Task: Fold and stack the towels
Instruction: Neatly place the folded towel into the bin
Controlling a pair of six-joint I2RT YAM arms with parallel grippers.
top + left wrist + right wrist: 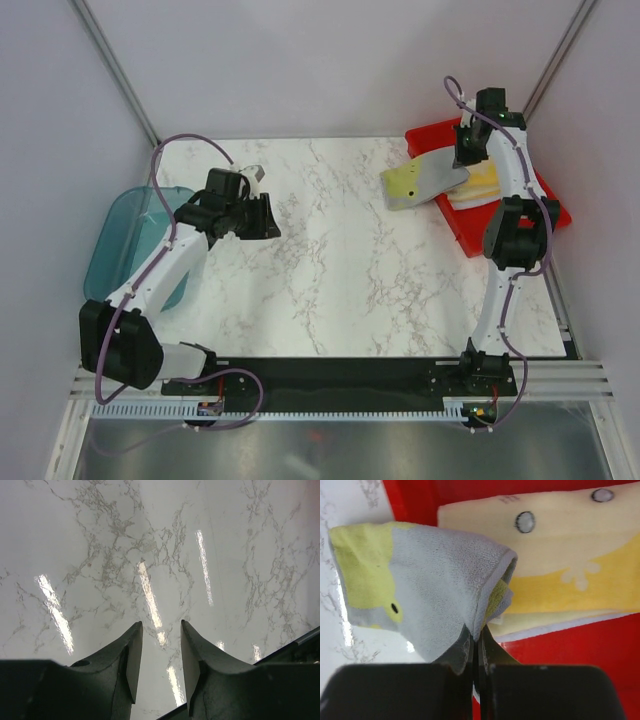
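A folded grey-blue towel (425,180) with yellow-green print hangs half over the left rim of the red tray (520,235). My right gripper (468,152) is shut on its edge; in the right wrist view the grey towel (435,590) rises from the pinched right gripper (477,637). Beneath it a folded yellow and cream towel (560,570) lies flat in the tray (570,650); the top view shows this yellow towel (478,185) too. My left gripper (262,215) hovers over bare marble at the left, jaws open, and the left gripper (161,626) holds nothing.
A translucent teal tub (125,240) sits at the left table edge beside my left arm. The marble table (340,270) runs between the arms. Grey walls enclose the back and sides.
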